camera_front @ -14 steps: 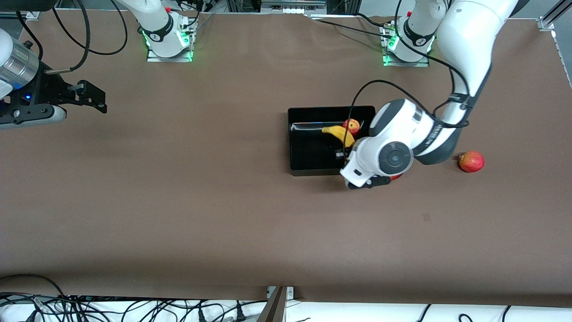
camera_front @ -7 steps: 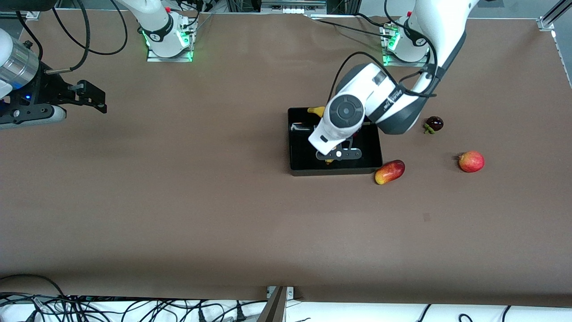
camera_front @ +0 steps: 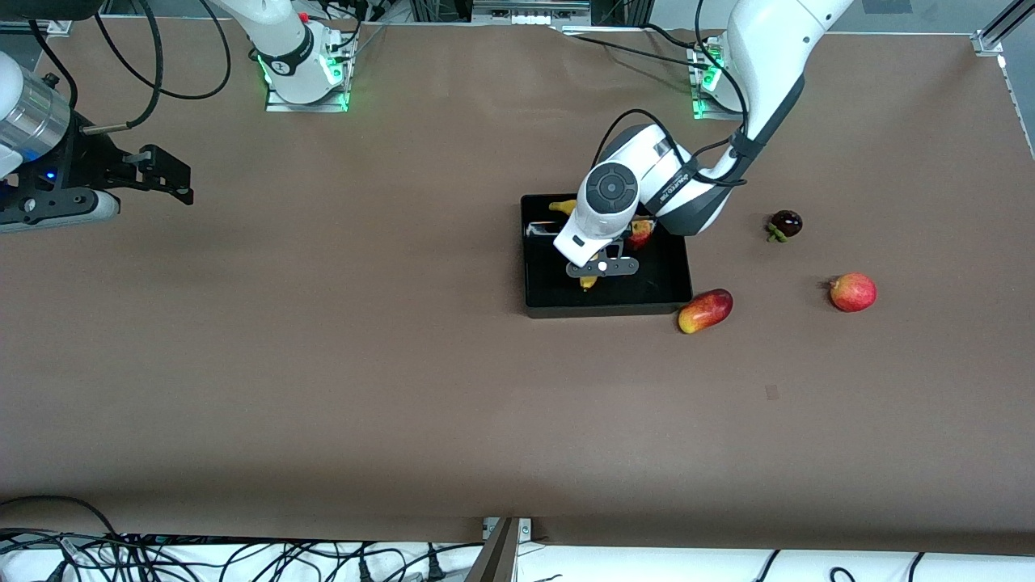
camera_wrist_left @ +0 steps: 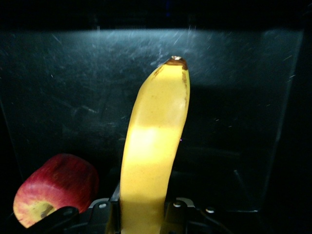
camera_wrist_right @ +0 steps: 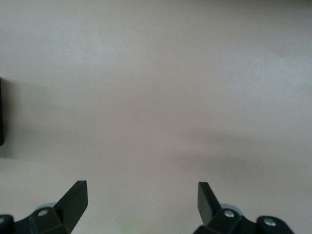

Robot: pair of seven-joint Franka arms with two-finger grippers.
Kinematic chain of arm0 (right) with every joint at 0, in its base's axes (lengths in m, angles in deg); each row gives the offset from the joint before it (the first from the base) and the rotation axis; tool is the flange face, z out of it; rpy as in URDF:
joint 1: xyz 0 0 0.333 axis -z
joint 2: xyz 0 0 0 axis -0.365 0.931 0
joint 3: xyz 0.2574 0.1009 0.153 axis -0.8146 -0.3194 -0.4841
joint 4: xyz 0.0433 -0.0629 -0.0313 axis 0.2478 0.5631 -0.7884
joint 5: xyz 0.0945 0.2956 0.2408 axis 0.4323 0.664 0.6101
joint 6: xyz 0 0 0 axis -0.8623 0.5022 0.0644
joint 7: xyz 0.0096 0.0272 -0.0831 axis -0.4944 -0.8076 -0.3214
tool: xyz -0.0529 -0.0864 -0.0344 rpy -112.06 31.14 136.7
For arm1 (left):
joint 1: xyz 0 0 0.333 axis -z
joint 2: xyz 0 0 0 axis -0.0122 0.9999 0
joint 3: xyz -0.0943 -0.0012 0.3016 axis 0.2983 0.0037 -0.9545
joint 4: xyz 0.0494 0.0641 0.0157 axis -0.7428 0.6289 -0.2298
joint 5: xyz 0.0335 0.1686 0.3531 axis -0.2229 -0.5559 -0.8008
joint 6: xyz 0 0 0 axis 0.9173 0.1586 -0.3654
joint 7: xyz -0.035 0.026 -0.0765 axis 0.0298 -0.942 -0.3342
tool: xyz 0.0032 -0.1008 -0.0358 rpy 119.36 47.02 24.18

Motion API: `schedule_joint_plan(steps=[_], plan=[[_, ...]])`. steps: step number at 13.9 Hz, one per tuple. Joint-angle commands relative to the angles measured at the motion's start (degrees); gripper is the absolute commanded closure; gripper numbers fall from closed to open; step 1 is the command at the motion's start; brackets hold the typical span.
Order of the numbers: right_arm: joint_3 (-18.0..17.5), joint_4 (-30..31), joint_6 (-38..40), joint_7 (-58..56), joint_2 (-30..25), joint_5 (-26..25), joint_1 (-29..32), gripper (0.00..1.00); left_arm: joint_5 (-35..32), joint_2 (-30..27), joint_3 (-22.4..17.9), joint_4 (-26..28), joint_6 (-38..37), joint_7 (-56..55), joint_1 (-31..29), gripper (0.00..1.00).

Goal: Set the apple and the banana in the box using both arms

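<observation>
Covering the table is a plain brown sheet; cables lie along its front edge. A mango-like fruit sits just off the box at its 4 o'clock corner, a red round fruit lies toward the left arm's end, and a dark fruit lies at 10 o'clock from it. The left gripper is over the box, jaws clamped on the banana; the apple lies in the box beside it. The right gripper waits over bare table, jaws wide apart, holding nothing.
</observation>
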Motion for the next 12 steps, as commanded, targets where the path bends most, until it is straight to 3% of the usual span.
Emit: schedule_joint_plan(steps=[1,2,3,4,5,8,12], plan=[[-0.44,-0.35,-0.05,0.22,-0.14,-0.61,0.27,0.00,-1.47,0.99,-0.15,0.50,0.71,-1.12,0.13,1.00],[-0.44,-0.35,-0.05,0.22,-0.14,-0.61,0.27,0.00,-1.47,1.09,-0.32,0.15,0.71,-1.21,-0.22,1.00],[-0.44,-0.35,-0.05,0.22,-0.14,-0.61,0.27,0.00,-1.38,1.18,-0.32,0.14,0.71,-1.30,-0.40,0.89],[-0.44,-0.26,-0.05,0.22,-0.14,-0.61,0.27,0.00,-1.38,1.18,-0.41,0.06,0.71,-1.30,-0.40,0.24],[-0.44,-0.35,-0.05,0.22,-0.14,-0.61,0.27,0.00,-1.38,0.92,-0.41,-0.03,0.45,-1.04,-0.40,0.00],[-0.44,-0.35,-0.05,0.22,-0.14,-0.61,0.27,0.00,-1.38,-1.28,-0.24,-4.05,-6.89,-0.07,-1.62,0.00],[-0.44,-0.35,-0.05,0.22,-0.14,-0.61,0.27,0.00,-0.59,-2.34,-0.23,-20.28,-30.25,5.62,-3.03,0.00]])
